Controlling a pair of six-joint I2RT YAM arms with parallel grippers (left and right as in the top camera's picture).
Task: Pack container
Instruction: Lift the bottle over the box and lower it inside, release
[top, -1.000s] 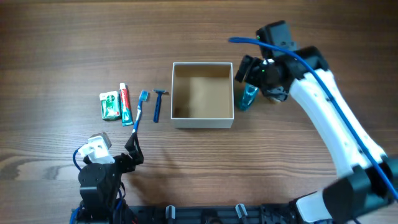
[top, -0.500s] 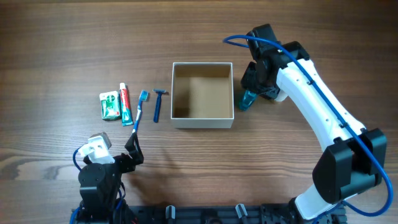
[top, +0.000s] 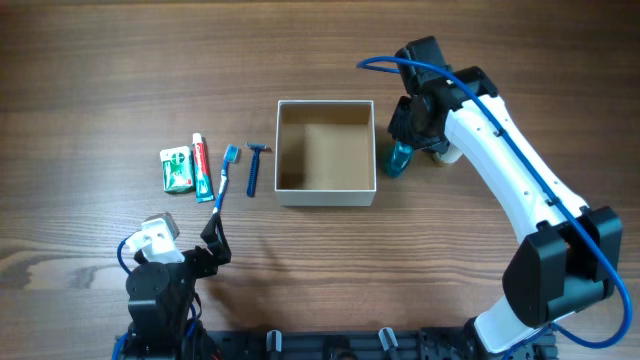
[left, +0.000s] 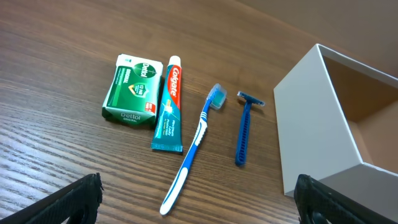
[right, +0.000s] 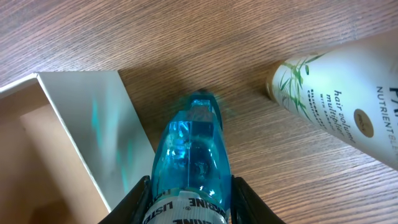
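Overhead, the container (top: 325, 152) sits square on the table (top: 120, 70), mouth up, no side longer. Just right of it, the outstretched right arm's gripper (top: 408, 135) clamps one blue bottle (top: 400, 158); one white bottle (right: 336, 93) lies beyond. Left of the container lie one soap box (left: 132, 90), one toothpaste tube (left: 169, 104), one toothbrush (left: 194, 146) and one razor (left: 244, 129). The left gripper (left: 199, 205) gapes wide, its arm folded.

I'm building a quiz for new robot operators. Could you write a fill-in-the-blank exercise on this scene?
The bottle gripped by the right end effector is ____ in colour. The container holds ____ objects. Between the toothpaste and the razor lies the ____.
Missing words: blue; no; toothbrush.
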